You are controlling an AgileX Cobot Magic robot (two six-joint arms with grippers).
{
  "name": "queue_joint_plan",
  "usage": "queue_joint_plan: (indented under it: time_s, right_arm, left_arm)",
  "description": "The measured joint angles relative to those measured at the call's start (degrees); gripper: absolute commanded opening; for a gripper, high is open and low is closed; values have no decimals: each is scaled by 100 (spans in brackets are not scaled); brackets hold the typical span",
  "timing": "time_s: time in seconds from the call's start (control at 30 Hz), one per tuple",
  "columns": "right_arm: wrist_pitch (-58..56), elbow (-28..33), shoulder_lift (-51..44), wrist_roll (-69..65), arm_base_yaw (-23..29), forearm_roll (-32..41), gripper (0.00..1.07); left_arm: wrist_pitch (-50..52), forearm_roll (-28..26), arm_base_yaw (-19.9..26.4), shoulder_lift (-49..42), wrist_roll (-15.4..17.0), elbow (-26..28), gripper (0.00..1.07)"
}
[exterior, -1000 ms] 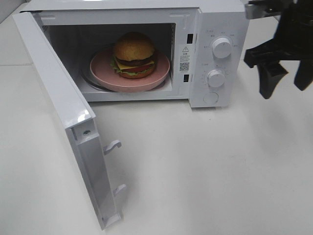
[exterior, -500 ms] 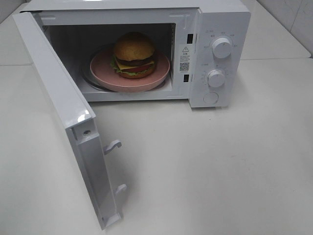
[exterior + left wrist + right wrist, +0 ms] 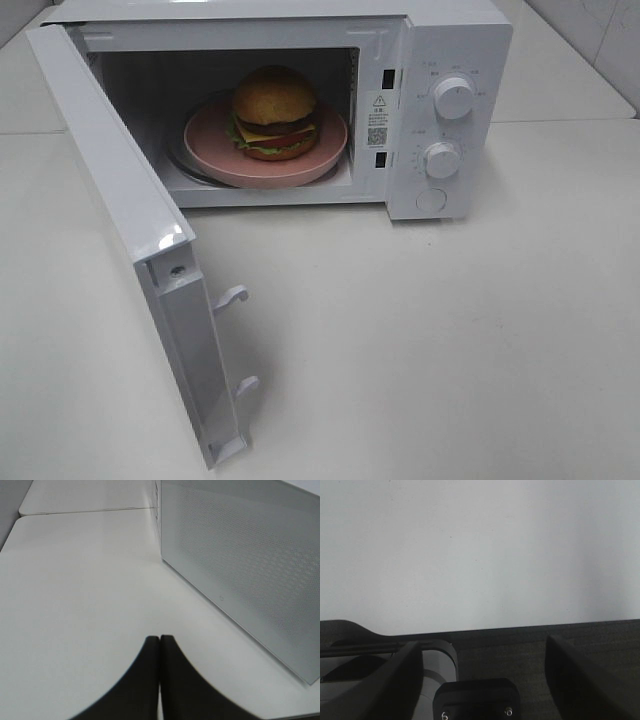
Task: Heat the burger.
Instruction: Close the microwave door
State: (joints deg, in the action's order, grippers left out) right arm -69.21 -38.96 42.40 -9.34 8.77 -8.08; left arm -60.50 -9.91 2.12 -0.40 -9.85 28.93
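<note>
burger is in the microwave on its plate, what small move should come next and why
Probably push the door shut with the left end effector: the burger already sits on the pink plate inside the microwave, the door stands wide open, and that closed end effector faces its outer side.

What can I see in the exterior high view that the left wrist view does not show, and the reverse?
Only exterior high: the burger on its pink plate inside the microwave, plus the upper knob and lower knob. Only left wrist: the left end effector, shut, and the dotted outer face of the door. Both: the open door and the white table.
</note>
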Motion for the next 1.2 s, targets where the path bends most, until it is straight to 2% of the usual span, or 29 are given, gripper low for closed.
queue_joint_plan:
  time_s: [0.03, 0.1, 0.2, 0.27, 0.7, 0.87, 1.2]
  right_arm:
    - [0, 0, 0, 0, 0, 0, 64]
    - [241, 384, -567, 126, 0, 6, 64]
    - [321, 493, -756, 166, 0, 6, 64]
    - [493, 745, -1473, 258, 0, 11, 62]
    - [837, 865, -3787, 350, 0, 52, 55]
    - [1043, 985, -4251, 504, 0, 160, 55]
    - [1094, 1026, -4257, 665, 0, 252, 55]
  left_arm:
    - [0, 0, 0, 0, 0, 0, 0]
    - [0, 0, 0, 0, 0, 0, 0]
    - [0, 0, 0, 0, 0, 0, 0]
    - [0, 0, 0, 0, 0, 0, 0]
    - [0, 0, 0, 0, 0, 0, 0]
    - [0, 0, 0, 0, 0, 0, 0]
    - [0, 0, 0, 0, 0, 0, 0]
